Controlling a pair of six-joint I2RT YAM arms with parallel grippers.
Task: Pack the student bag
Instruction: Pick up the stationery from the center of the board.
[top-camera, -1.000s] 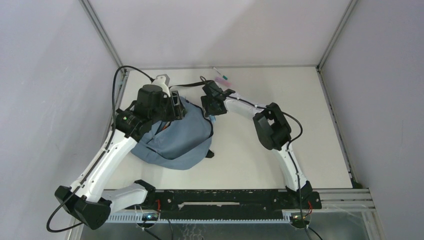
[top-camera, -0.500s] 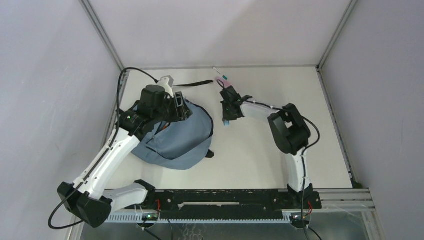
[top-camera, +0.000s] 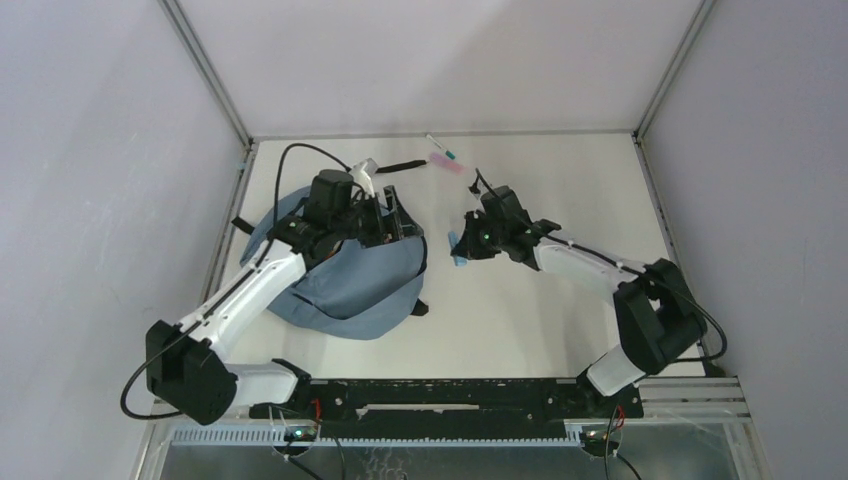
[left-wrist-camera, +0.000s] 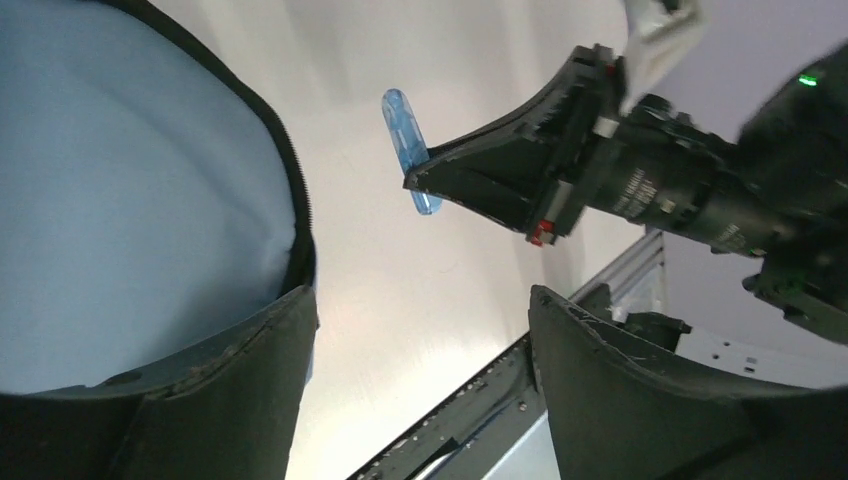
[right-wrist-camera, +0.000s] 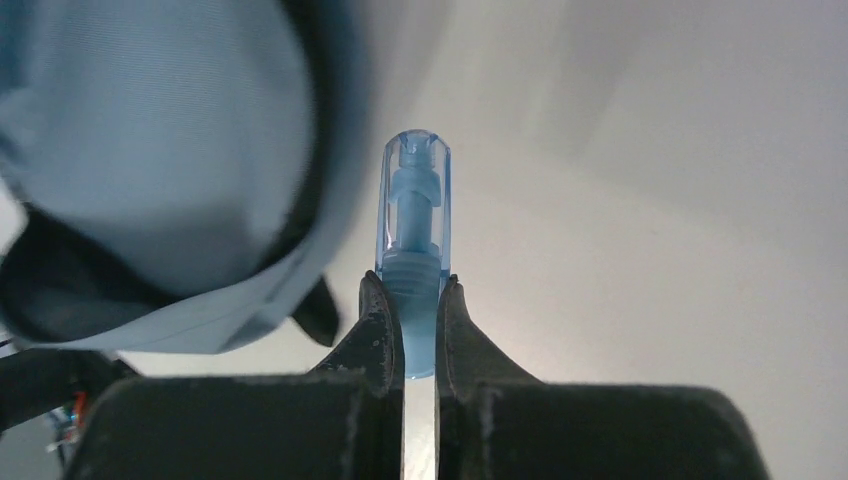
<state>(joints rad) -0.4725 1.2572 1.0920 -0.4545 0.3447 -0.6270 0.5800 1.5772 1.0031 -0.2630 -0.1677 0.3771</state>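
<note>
Blue translucent plastic is showing between the fingers of the right gripper (right-wrist-camera: 418, 292): the jaws are pinching tight on the lower part of a small spray bottle, leaving its clear capped end sticking out ahead, probably so that this end can go into the bag first. The gripper is hovering just beside the bag (top-camera: 345, 285), off its right flank, and in the left wrist view the bottle is near the black zip trim but apart from it. The bag is lying slumped on the left half of the table (top-camera: 520, 320), its zip-trimmed edge facing the right gripper. The left gripper (top-camera: 388, 218) is sitting over that edge with its fingers spread wide and nothing between them. One finger is lying close against the rim, perhaps to prop the opening for the bottle, though I cannot tell whether it is actually hooking the fabric. By my reading, the step in hand is carrying the bottle to the opening, and the packing is not finished: a pink item (top-camera: 446, 164) and a thin stick (top-camera: 438, 146) are lying by the far edge, outside the bag. The next move is calling for the bottle to tilt toward the mouth, since the soft rim may fold under a push.
</note>
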